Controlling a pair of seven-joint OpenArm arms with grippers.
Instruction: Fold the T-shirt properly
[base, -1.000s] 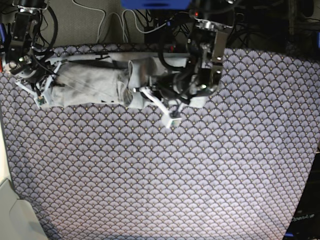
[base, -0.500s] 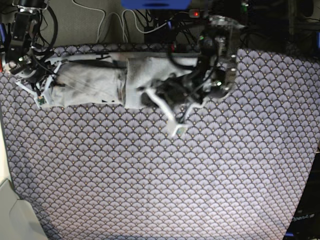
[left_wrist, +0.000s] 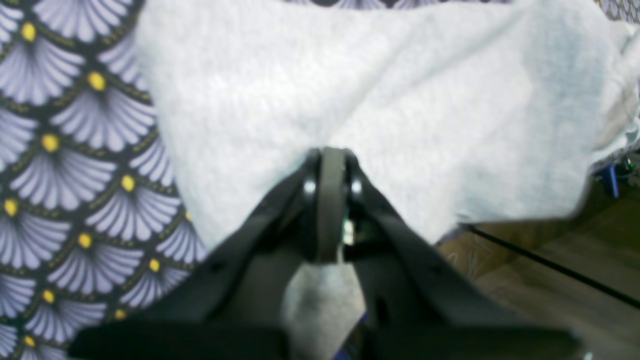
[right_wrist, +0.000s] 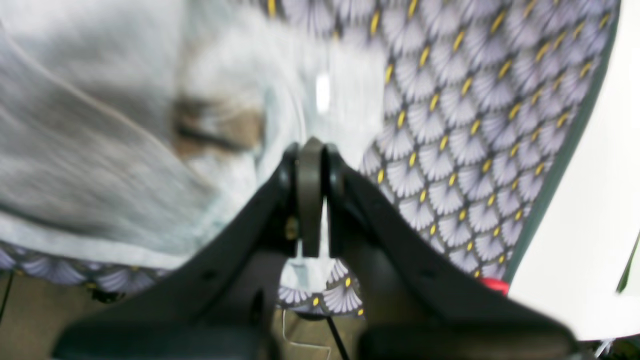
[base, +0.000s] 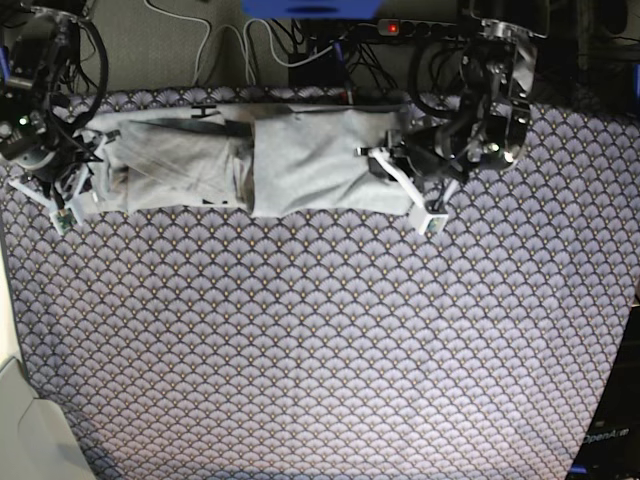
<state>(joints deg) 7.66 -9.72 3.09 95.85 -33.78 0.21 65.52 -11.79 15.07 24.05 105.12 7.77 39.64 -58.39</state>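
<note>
The light grey T-shirt (base: 300, 165) lies as a long folded strip along the table's far edge, with a vertical fold line near its middle. My left gripper (base: 405, 180) is at its right end. In the left wrist view my left gripper (left_wrist: 332, 152) is shut, above the T-shirt (left_wrist: 350, 85), with no cloth between its fingers. My right gripper (base: 78, 188) is at the strip's left end. The right wrist view shows my right gripper (right_wrist: 310, 145) almost shut above the edge of the blurred T-shirt (right_wrist: 100, 150).
The purple-grey fan-patterned tablecloth (base: 320, 340) covers the table. Cables and a power strip (base: 400, 28) run behind the far edge. A white surface (base: 25, 430) sits at the near left corner. Both shirt ends lie close to the table's far edge.
My left gripper has travelled right above the shirt, whose right end has stayed in place. My right gripper has shifted slightly left, and the strip is as long as before.
</note>
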